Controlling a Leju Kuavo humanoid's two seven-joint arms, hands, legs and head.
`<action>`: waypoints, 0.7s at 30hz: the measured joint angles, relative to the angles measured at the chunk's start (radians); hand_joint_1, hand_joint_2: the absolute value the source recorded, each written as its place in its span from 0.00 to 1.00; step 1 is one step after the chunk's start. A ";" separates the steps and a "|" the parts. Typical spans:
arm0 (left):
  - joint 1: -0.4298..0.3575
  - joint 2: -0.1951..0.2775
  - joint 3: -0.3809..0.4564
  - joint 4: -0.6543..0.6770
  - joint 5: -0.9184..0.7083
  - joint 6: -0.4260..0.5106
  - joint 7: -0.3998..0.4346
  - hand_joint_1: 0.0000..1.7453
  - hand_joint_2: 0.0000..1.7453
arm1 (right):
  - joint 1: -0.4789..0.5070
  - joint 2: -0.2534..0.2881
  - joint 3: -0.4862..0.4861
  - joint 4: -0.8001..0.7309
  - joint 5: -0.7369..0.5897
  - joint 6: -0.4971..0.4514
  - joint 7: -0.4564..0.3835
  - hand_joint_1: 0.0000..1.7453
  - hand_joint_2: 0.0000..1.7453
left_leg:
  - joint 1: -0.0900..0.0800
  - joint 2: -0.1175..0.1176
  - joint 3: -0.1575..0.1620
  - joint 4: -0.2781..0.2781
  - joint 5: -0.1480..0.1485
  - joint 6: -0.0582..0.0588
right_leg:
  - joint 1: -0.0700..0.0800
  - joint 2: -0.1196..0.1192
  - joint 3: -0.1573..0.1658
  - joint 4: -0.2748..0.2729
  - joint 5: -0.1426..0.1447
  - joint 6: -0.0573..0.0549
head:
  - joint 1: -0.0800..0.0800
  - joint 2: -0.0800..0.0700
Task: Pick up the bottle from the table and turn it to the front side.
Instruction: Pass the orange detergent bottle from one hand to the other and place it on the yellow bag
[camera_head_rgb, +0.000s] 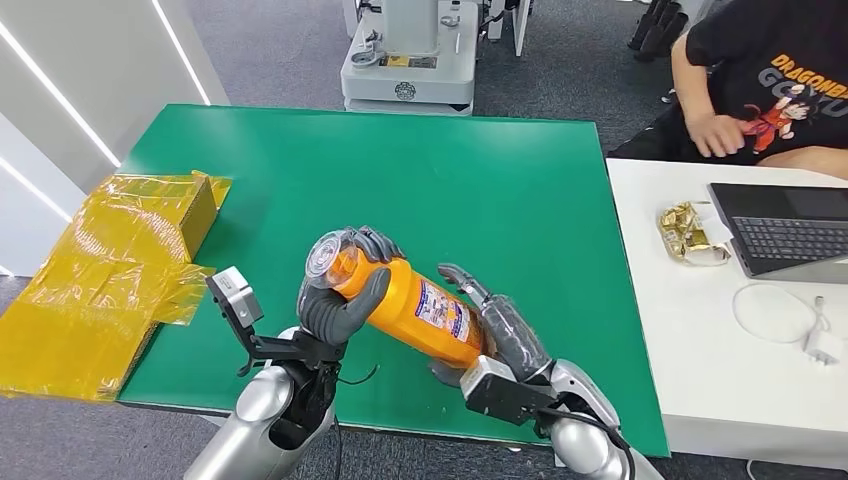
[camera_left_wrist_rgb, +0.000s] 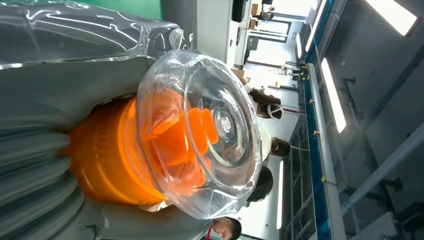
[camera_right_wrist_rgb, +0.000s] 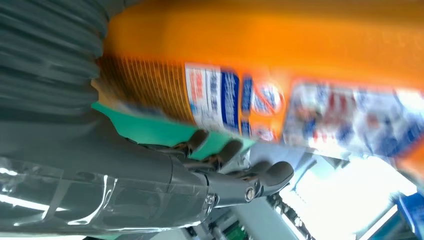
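Already off the green felt-covered tabletop (camera_head_rgb: 480, 170), the orange plastic bottle with its clear domed cap and printed white-and-blue label (camera_head_rgb: 415, 305) is tilted cap end up in the air between the two hands, its long axis slanting from the cap end, farther from the robot and to its left, to the base end, nearer the robot and to its right. The left hand (camera_head_rgb: 340, 300) grips the neck just below the cap, thumb curled across the near side and dark fingers wrapped over the far side; in the left wrist view the clear cap (camera_left_wrist_rgb: 200, 132) juts out past the fingers, straight at the camera. The right hand (camera_head_rgb: 495, 325) lies along the base end, its fingers stretched out beside the label and its palm against the bottle's lower side, so it seems to cradle more than clamp; whether it truly grips I cannot tell. The label (camera_right_wrist_rgb: 235, 100) shows blurred in the right wrist view, just above the extended fingers (camera_right_wrist_rgb: 260, 175). Any turn must therefore roll the bottle about that slanted axis, probably with the left hand as the firmer hold.
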 joint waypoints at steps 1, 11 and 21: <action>0.000 0.000 0.000 0.001 0.000 0.000 0.000 1.00 1.00 | 0.004 0.003 -0.005 -0.007 -0.009 -0.021 -0.003 0.00 1.00 | 0.000 0.000 0.000 0.000 0.000 0.000 | 0.000 0.000 0.000 0.000 0.000 0.000 | 0.000 0.000; 0.011 0.000 0.001 0.003 0.000 -0.001 0.000 1.00 1.00 | 0.080 0.016 -0.045 -0.144 -0.077 -0.160 -0.028 0.00 1.00 | 0.000 0.000 0.000 0.000 0.000 0.000 | 0.000 0.000 0.000 0.000 0.000 0.000 | 0.000 0.000; 0.022 0.000 0.024 0.003 -0.018 0.033 -0.003 1.00 1.00 | 0.210 0.022 -0.066 -0.351 -0.154 -0.302 -0.115 0.00 1.00 | 0.000 0.000 0.000 0.000 0.000 0.000 | 0.000 0.000 0.000 0.000 0.000 0.000 | 0.000 0.000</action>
